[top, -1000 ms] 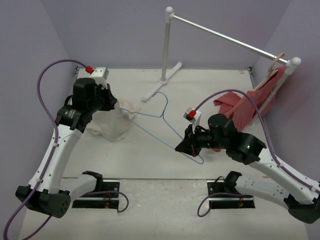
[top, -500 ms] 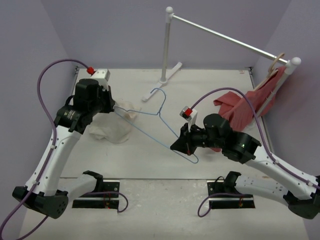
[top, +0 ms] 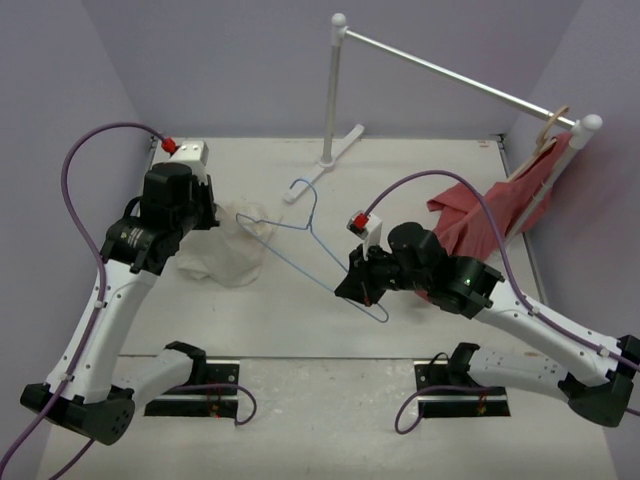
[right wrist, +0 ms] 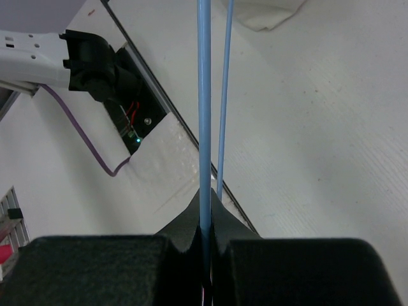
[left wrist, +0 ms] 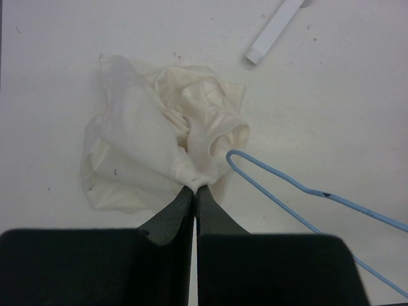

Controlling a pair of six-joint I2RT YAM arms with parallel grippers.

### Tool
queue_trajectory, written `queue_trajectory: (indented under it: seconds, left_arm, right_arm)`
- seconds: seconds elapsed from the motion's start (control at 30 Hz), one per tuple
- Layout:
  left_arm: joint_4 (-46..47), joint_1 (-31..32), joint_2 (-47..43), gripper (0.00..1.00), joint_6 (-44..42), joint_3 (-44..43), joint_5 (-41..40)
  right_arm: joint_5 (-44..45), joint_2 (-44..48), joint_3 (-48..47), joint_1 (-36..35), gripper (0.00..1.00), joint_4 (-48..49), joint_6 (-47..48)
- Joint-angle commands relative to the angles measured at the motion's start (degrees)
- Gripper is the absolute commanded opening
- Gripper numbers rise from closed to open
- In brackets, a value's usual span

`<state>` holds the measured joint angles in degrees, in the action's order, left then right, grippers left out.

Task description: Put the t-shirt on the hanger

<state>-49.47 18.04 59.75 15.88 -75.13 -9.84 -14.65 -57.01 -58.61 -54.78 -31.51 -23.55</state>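
Note:
The cream t-shirt (top: 228,252) lies crumpled at the left of the table and fills part of the left wrist view (left wrist: 153,153). My left gripper (top: 212,213) is shut on a pinch of its cloth (left wrist: 193,186). The thin light-blue wire hanger (top: 300,250) stretches from the shirt toward the right arm; its left end (left wrist: 268,175) sits just beside the shirt. My right gripper (top: 352,285) is shut on the hanger's wire (right wrist: 204,115) near its right end and holds it above the table.
A white clothes rail (top: 440,70) on a stand (top: 335,90) runs across the back. A red garment (top: 490,210) on a tan wooden hanger (top: 550,128) hangs at its right end. Side walls close in left and right.
My right gripper has carried the hanger leftward toward the shirt. My left gripper has moved slightly left, and the lifted shirt has sunk into a flatter crumpled heap on the table.

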Motion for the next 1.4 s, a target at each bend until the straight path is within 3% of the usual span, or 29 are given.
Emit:
queue_trajectory:
  seconds: [0.0,0.43,0.77,0.9,0.97,1.1,1.2,1.3,1.37]
  left_arm:
    - [0.6,0.2,-0.5,0.00,0.2,-1.0,-1.3]
    - [2.2,0.2,-0.4,0.00,0.1,-0.4,1.8]
    - [2.4,0.2,-0.3,0.00,0.0,-2.6,6.6]
    - [0.9,0.2,-0.2,0.00,-0.3,-6.7,8.5]
    - [-3.0,0.2,2.4,0.00,-1.5,-14.1,10.3]
    - [-5.4,0.2,6.0,0.00,-1.9,-25.7,16.8]
    - [-6.0,0.3,9.3,0.00,-1.7,-29.7,25.6]
    - [-5.1,1.6,10.1,0.00,-3.4,-24.5,28.3]
    - [-4.7,2.1,9.8,0.00,-4.1,-19.4,27.8]
  right_arm:
    - [-2.3,-0.5,-3.2,-1.2,0.00,3.9,0.8]
    - [-5.9,-2.3,-5.8,-2.6,0.00,7.2,1.7]
    - [2.3,-11.1,-10.2,-2.6,0.00,13.1,2.4]
    - [8.2,-10.8,-10.0,-2.7,0.00,17.4,1.6]
    - [10.8,-9.5,-8.8,-2.6,0.00,23.3,0.0]
    - [9.5,-9.8,-11.6,-2.9,0.00,25.9,0.7]
    - [7.5,-9.0,-11.8,-3.4,0.00,30.0,1.4]
    - [4.1,-10.2,-9.6,-3.3,0.00,33.0,2.9]
    - [6.7,-10.8,-7.9,-3.3,0.00,33.7,2.9]
